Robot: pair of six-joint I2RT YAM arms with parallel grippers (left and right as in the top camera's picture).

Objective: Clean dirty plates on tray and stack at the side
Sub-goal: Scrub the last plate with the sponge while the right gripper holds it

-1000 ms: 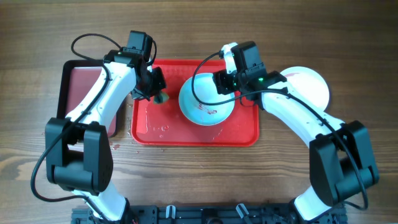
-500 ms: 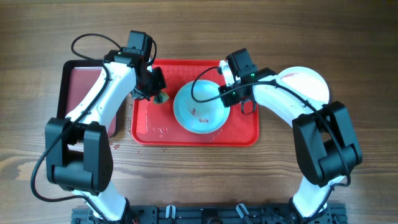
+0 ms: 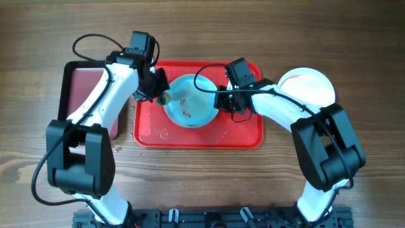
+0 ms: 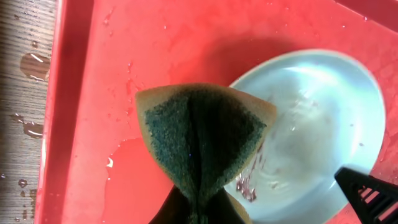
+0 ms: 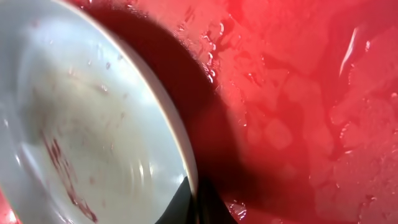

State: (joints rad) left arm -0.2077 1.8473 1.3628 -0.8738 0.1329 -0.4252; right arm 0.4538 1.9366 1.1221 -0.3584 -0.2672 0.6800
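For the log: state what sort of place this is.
Likely a lab bench staged for dishwashing: robot arms at a wooden table, a wet red tray, a smeared plate, a sponge in the left claw.

Both arms are reaching inward, left gripper (image 3: 162, 96) pointing toward 5 o'clock, right gripper (image 3: 219, 101) toward 8 o'clock, both clamping tight.

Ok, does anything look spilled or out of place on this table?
Yes. Water puddles lie on the wooden table just outside the left rim of the red tray, so wash water has escaped it. The plate over the tray shows reddish streaks, which fits an unfinished wash.
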